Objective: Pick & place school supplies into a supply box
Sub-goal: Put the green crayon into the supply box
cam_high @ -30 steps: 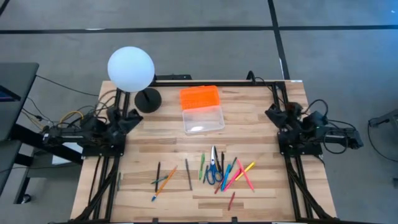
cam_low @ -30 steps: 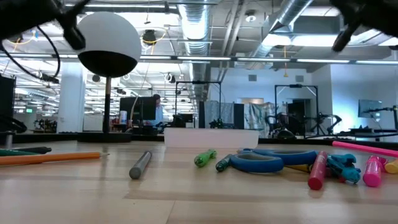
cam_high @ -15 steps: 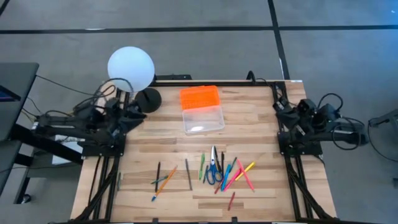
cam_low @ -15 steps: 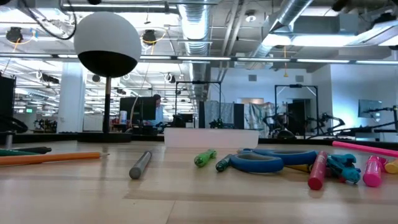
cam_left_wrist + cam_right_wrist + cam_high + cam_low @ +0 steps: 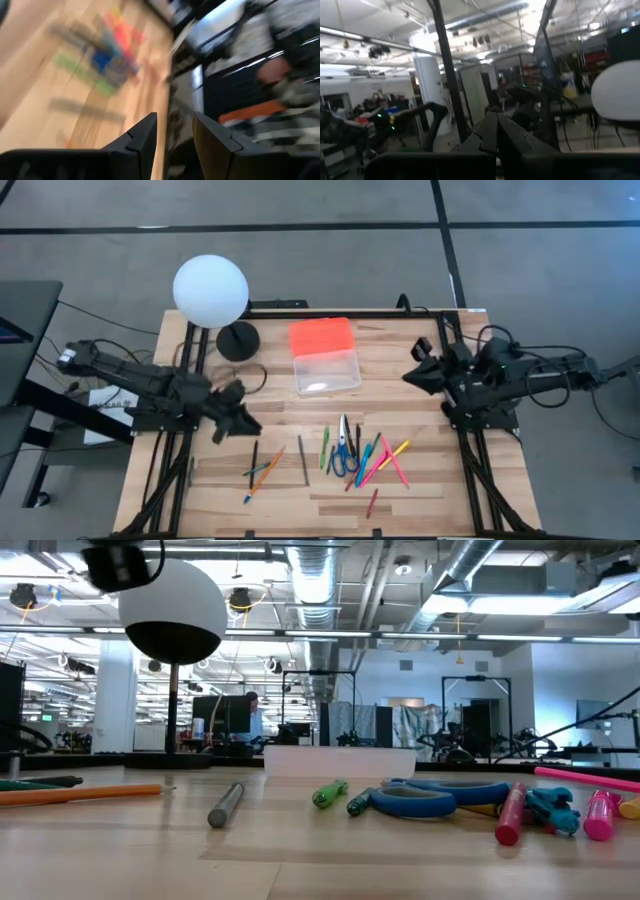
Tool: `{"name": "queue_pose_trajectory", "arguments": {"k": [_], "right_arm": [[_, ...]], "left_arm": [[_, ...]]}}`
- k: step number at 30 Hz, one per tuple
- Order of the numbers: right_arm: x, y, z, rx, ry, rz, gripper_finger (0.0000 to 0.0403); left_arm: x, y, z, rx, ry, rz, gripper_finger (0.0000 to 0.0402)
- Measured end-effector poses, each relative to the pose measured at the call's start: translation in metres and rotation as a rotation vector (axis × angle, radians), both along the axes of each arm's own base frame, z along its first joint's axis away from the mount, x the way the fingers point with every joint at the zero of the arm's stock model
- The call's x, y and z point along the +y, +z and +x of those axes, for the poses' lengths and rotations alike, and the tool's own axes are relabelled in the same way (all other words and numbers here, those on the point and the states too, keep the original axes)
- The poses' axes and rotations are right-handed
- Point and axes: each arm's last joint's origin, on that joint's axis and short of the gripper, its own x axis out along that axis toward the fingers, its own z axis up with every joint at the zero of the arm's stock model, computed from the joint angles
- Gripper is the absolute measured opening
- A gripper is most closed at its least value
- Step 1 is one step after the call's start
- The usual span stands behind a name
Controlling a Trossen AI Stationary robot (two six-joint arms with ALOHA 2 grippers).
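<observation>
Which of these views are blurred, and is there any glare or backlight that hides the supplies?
Left wrist view: heavy motion blur, the supplies are coloured smears past the open left tool. Right wrist view: soft, looking into the room with bright ceiling lights behind the shut right tool. High view: sharp and evenly lit. Low view: near pens sharp, room behind bright, no glare on them.

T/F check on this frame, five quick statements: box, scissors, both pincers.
1. The clear plastic supply box already holds pens. False: no supplies in it.
2. Its bright orange ribbed lid lies beside it. True.
3. The blue-handled scissors lie on the wooden table. True.
4. The left pincer grips a pencil. False: open, empty.
5. The right pincer is wide open. False: shut.
</observation>
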Motion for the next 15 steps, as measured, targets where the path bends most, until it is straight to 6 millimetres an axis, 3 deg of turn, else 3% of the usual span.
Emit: {"name": "queue_pose_trajectory", "arguments": {"k": [7,15], "right_arm": [[0.000,-0.011,0.018,0.092,-0.049,0.007,0.0000],[0.000,-0.028,0.019,0.262,-0.054,-0.041,0.0000]], "left_arm": [[-0.026,-0.019,-0.011,0.201,0.055,0.022,0.0119],[-0.051,-0.044,-0.014,0.441,0.299,-0.122,0.0119]]}}
